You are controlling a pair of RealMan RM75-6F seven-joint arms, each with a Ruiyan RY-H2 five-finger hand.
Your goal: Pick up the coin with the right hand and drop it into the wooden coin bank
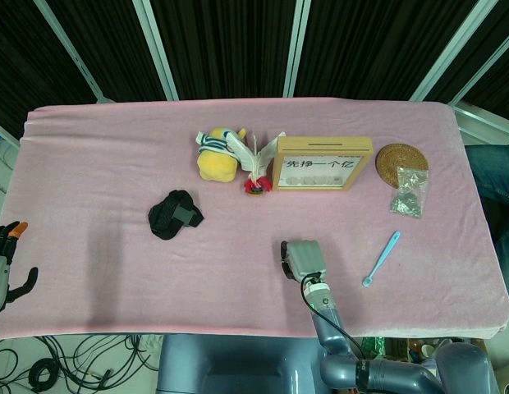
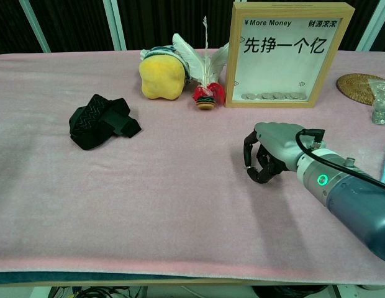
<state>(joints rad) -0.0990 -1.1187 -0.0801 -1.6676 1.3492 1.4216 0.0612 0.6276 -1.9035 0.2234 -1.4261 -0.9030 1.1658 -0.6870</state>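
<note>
The right hand [image 2: 271,155] sits low over the pink desk [image 2: 167,186], right of centre in the chest view, fingers curled down and inward toward the cloth. No loose coin shows on the cloth; it may lie under or between those fingers, so whether the hand grips it cannot be told. The wooden coin bank [image 2: 290,54] stands upright at upper right, well apart from the hand. By this look the pick-up is unfinished at best, and lifting, carrying and dropping into the slot remain. The left hand [image 1: 4,267] hangs open off the lower-left edge.

Pink-covered table [image 1: 90,164], black curtains [image 1: 222,41], floor cables [image 1: 66,361]
</note>
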